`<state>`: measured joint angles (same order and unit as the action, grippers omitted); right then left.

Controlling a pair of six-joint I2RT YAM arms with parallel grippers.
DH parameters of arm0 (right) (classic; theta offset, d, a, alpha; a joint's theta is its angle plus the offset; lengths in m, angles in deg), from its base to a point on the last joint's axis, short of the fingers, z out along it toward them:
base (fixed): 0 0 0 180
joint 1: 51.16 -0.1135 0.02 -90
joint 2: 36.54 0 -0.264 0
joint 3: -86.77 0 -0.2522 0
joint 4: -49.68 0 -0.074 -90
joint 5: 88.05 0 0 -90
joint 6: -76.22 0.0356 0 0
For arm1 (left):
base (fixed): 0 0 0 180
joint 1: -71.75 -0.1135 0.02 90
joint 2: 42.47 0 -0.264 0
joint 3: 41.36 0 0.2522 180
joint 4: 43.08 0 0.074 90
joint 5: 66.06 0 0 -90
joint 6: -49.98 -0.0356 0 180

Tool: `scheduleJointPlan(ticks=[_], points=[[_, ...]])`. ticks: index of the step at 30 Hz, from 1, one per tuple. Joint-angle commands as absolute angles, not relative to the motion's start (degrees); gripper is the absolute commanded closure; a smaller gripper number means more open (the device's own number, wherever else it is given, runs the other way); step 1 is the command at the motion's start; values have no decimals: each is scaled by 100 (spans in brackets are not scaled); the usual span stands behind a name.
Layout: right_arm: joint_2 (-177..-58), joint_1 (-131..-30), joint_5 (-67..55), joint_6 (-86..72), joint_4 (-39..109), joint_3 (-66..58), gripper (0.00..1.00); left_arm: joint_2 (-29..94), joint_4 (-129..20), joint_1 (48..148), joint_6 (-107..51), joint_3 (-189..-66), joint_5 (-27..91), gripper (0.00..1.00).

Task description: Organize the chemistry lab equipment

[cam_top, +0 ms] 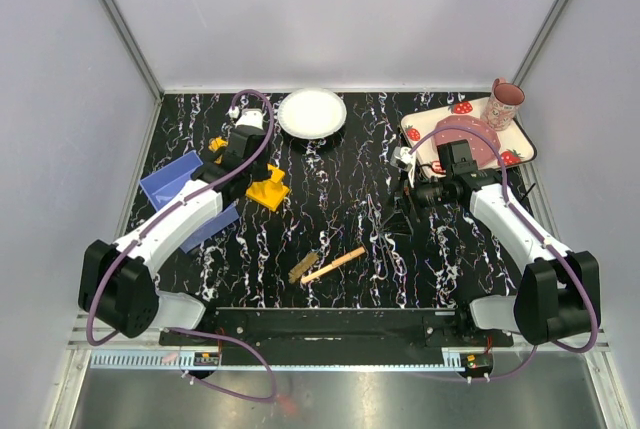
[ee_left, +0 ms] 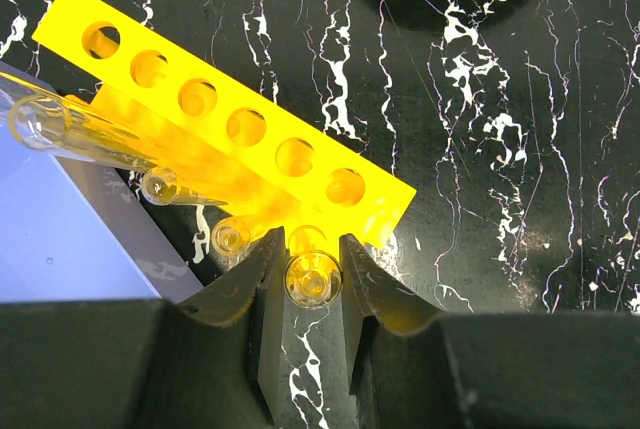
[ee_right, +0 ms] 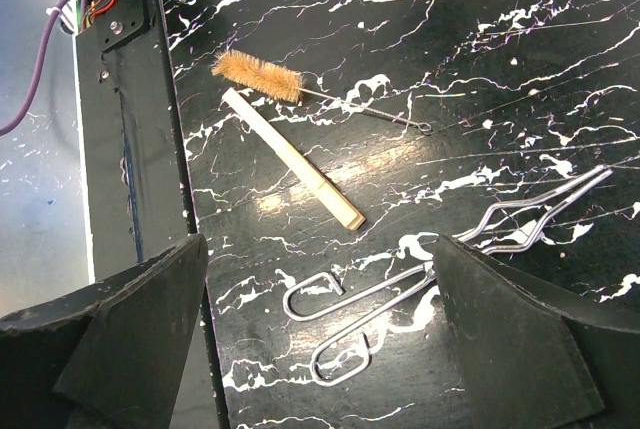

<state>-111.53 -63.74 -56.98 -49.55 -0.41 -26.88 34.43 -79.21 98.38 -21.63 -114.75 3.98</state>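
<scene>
The yellow rack (ee_left: 250, 129) with round holes lies on the black table, partly under my left arm in the top view (cam_top: 268, 189). Three clear tubes (ee_left: 70, 129) lean in its lower row. My left gripper (ee_left: 313, 279) is shut on a further clear tube (ee_left: 313, 277) at the rack's near end. My right gripper (ee_right: 320, 339) is open wide and empty above the bent metal wire tongs (ee_right: 400, 289), seen mid-table in the top view (cam_top: 378, 221). The brown brush (ee_right: 258, 76) and the pale wooden stick (ee_right: 295, 161) lie side by side near the front edge.
A blue tray (cam_top: 170, 181) sits left of the rack, partly under my left arm. A round white plate (cam_top: 312, 112) is at the back. The strawberry tray (cam_top: 515, 139) with the pink cup (cam_top: 503, 102) is at the back right.
</scene>
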Motion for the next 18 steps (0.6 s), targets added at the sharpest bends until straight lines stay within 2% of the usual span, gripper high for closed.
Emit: scheduleJointPlan(ticks=[1,18], points=[[-11169,-6355,-5632,-5078,-73,-2498,0,3469,-7539,9776,-2174,-11462,478,79],[-11204,-6347,-5632,-5122,-117,-2481,0,3742,-7310,9750,-2104,-11102,478,75]])
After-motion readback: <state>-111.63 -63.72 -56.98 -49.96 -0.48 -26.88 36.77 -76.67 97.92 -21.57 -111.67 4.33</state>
